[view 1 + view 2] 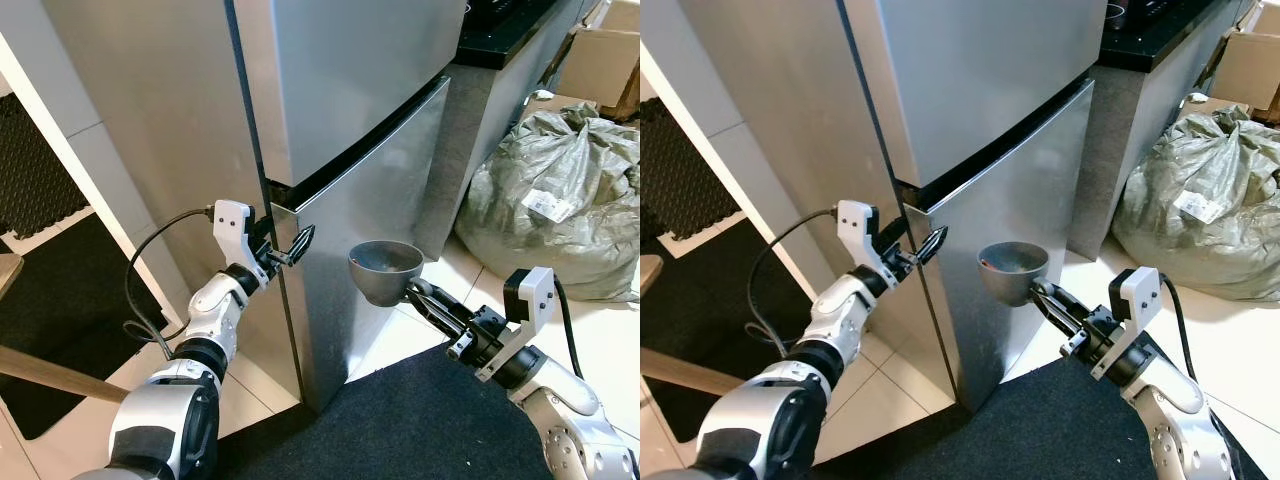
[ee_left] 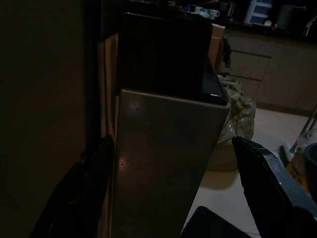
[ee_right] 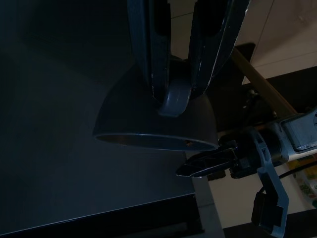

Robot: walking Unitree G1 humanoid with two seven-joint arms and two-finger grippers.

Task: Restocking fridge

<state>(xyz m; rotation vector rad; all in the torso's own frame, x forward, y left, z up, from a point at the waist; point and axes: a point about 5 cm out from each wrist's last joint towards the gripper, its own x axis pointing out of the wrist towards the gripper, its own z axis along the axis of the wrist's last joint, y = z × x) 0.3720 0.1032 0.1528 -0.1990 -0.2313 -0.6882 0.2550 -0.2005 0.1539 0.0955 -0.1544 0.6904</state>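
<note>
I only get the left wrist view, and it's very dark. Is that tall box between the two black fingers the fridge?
Observer: Yes. The left hand is at the top corner of the fridge's lower door, fingers open either side of its edge.
Operator: Is that door open?
Observer: No, it looks shut, and so does the upper door.
Operator: What's the other arm doing?
Observer: The right hand holds a grey bowl by its handle, in front of the lower door.
</note>
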